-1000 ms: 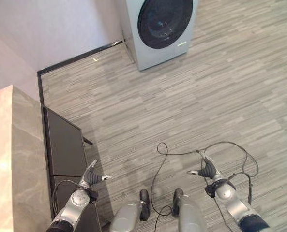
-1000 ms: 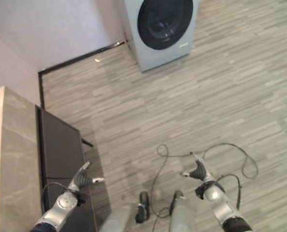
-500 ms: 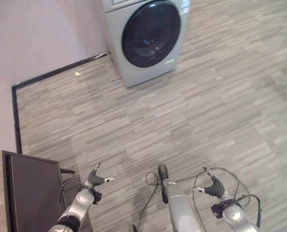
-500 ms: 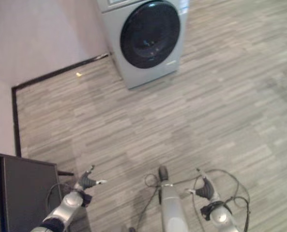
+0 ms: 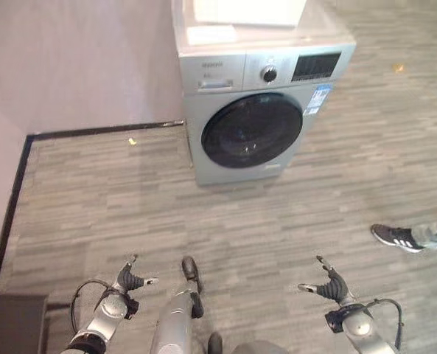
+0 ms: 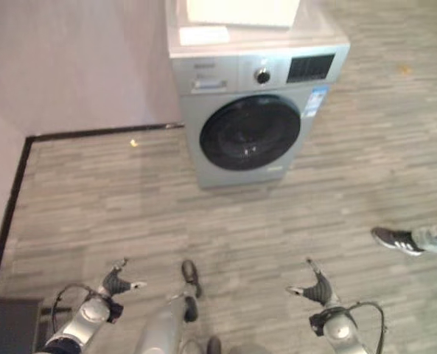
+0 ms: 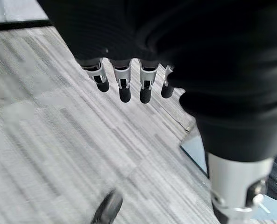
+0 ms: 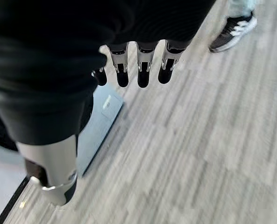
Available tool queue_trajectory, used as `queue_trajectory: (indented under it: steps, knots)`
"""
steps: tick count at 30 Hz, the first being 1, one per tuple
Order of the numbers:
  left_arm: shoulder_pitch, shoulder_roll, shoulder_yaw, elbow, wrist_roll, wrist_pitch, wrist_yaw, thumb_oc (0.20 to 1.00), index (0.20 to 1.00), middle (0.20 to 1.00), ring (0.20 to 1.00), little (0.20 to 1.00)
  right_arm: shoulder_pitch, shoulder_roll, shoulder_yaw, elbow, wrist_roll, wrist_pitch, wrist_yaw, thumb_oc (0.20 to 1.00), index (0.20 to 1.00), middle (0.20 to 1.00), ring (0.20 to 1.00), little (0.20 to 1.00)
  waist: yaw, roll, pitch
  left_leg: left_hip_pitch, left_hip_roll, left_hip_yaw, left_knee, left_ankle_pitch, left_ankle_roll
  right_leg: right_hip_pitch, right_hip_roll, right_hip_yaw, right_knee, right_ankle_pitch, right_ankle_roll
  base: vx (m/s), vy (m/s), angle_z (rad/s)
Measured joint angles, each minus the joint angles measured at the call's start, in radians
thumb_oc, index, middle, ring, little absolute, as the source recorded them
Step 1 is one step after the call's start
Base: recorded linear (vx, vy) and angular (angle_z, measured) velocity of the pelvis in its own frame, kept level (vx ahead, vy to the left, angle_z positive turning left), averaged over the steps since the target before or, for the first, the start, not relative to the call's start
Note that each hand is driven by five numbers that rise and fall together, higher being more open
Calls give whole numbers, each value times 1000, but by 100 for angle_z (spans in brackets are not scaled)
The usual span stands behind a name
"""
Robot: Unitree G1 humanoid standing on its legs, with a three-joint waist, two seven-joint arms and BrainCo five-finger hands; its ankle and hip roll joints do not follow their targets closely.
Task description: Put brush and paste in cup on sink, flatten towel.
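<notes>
Fingers of both hands hang straight and slightly apart, empty: the left hand (image 5: 130, 279) low on the left, the right hand (image 5: 329, 284) low on the right, each over bare floor, thumbs jutting inward. Since a second ago the whole view has swung away from the stone-topped counter, which then ran down the left side. Now just a dark corner of the cabinet (image 5: 12, 324) beneath it is left at the bottom left edge. The washing machine (image 5: 259, 110), then cut off at the top edge, now stands in full view against the wall, its control panel and round dark door (image 5: 251, 129) facing the robot. A person's shoe (image 5: 391, 236) and trouser cuff have come in at the right edge.

Brush, paste, cup and towel cannot be made out anywhere. Something pale stands on top of the machine, cut off by the frame; what it is I cannot tell.

Grey wood-grain floor (image 5: 93, 199) runs to a dark skirting line (image 5: 93, 133) and a plain pale wall (image 5: 71, 59).
</notes>
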Motion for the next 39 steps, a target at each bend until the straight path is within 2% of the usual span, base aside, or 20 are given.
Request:
queue_trajectory:
  steps: [2,3,4,5,6,7,8,12,15,16,17,20,22,24,25,27,30,35,37,39]
  knots:
    - [-3,-21,39,15,-1,6,1,1000,1000,1000,1000,1000,8,-18,-3,-18,-1,-12,11,1000,1000,1000,1000,1000,-29,-51,-21,25,-25,20,17,-42,-33,-94,-170,12,52,-106,15,498,257,-51]
    - [-18,-6,45,-1,0,-3,-2,1000,1000,1000,1000,1000,6,-6,0,-7,-1,-8,13,1000,1000,1000,1000,1000,-24,-80,-18,-30,-12,61,165,-88,-47,-77,-233,52,-122,-66,35,367,283,11]
    - [-44,3,50,-12,-1,-9,0,1000,1000,1000,1000,1000,32,21,-1,-2,-1,-6,12,1000,1000,1000,1000,1000,-33,-124,-25,-75,-25,89,242,-108,-67,-12,-246,37,-199,-63,8,417,373,35]
    - [-71,-16,35,-31,-1,-16,-6,1000,1000,1000,1000,1000,41,24,6,33,-2,0,39,1000,1000,1000,1000,1000,-29,-127,-10,-71,-92,127,257,-191,2,-58,-253,2,-30,-75,33,347,353,43]
    - [-60,-30,26,-43,0,-15,-9,1000,1000,1000,1000,1000,38,8,7,30,-2,5,46,1000,1000,1000,1000,1000,-15,-68,-6,-10,-107,122,134,-174,34,-104,-216,-14,105,-51,68,279,241,15]
    - [-44,-25,28,-37,0,-15,-11,1000,1000,1000,1000,1000,32,23,11,39,-3,5,51,1000,1000,1000,1000,1000,-12,-53,-1,50,-105,110,68,-180,7,-121,-198,-20,190,-22,98,234,154,34]
    - [-54,-19,20,-44,0,-3,-11,1000,1000,1000,1000,1000,29,27,50,14,-3,7,57,1000,1000,1000,1000,1000,-15,-67,8,115,-139,47,10,-174,-6,-216,-210,-16,393,13,70,260,102,53]
    - [-130,-44,-2,-16,0,-5,-5,1000,1000,1000,1000,1000,-24,9,52,-13,-1,-10,54,1000,1000,1000,1000,1000,-30,-21,55,198,-132,-81,-97,-149,-60,-433,-164,86,295,-69,-4,224,-7,93]
    - [-167,-75,-4,43,1,-20,3,1000,1000,1000,1000,1000,-50,-8,65,-36,2,-21,53,1000,1000,1000,1000,1000,-44,-9,80,256,-126,-154,-114,-157,-95,-561,-200,148,-110,91,40,109,-65,109]
    - [-149,-63,-9,38,1,-19,3,1000,1000,1000,1000,1000,-31,2,66,-35,8,-20,52,1000,1000,1000,1000,1000,-45,-42,79,293,-143,-166,-87,-202,-154,-561,-238,133,-138,284,27,43,-98,101]
    - [-84,-31,-10,26,0,-25,9,1000,1000,1000,1000,1000,8,26,81,-8,10,-23,53,1000,1000,1000,1000,1000,-10,-125,46,322,-164,-164,-10,-284,-201,-554,-265,143,-82,465,-26,44,-72,69]
    - [-62,-21,-1,46,0,-25,8,1000,1000,1000,1000,1000,-14,2,70,1,10,-34,52,1000,1000,1000,1000,1000,-4,-138,36,141,-123,-147,104,-322,-179,-489,-250,155,-291,466,-31,33,-47,33]
    - [-36,-19,7,56,0,-17,5,1000,1000,1000,1000,1000,-59,3,68,13,10,-30,52,1000,1000,1000,1000,1000,6,-157,34,126,-113,-162,87,-289,-208,-462,-218,186,-385,485,-27,45,-39,-30]
    - [-36,-35,8,90,0,-16,6,1000,1000,1000,1000,1000,-60,3,63,14,10,-29,54,1000,1000,1000,1000,1000,0,-153,35,174,-82,-148,43,-259,-230,-409,-213,135,-444,396,17,33,-15,-29]
    - [-36,-36,7,83,1,-16,6,1000,1000,1000,1000,1000,-60,3,63,16,10,-31,54,1000,1000,1000,1000,1000,4,-143,35,180,-58,-140,26,-255,-230,-404,-205,98,-438,356,35,33,-14,-32]
    - [-46,-40,7,79,1,-20,8,1000,1000,1000,1000,1000,-60,3,82,39,10,-32,59,1000,1000,1000,1000,1000,8,-114,34,198,-7,-146,0,-251,-241,-424,-194,45,-271,347,-11,33,-20,1]
    - [-40,-34,7,94,1,-29,7,1000,1000,1000,1000,1000,-44,-1,121,59,10,-35,80,1000,1000,1000,1000,1000,18,-139,7,204,-16,-169,-19,-232,-269,-370,-205,85,-321,339,-43,25,-24,11]
    - [-51,-58,8,112,1,-39,7,1000,1000,1000,1000,1000,-75,-12,145,89,23,-45,112,1000,1000,1000,1000,1000,22,-59,27,202,-7,-254,-44,-210,-291,-324,-199,58,-337,334,-34,25,-49,38]
    - [-84,-75,-7,127,0,-37,2,1000,1000,1000,1000,1000,-75,-27,150,104,42,-49,119,1000,1000,1000,1000,1000,-4,-12,52,202,-17,-355,-26,-200,-291,-353,-173,237,-187,244,-16,-13,-79,134]
    - [-71,-54,2,111,-2,-41,4,1000,1000,1000,1000,1000,-45,-24,154,103,56,-52,131,1000,1000,1000,1000,1000,16,-23,44,200,-33,-392,-31,-195,-295,-367,-188,272,-149,190,-3,-34,-139,85]
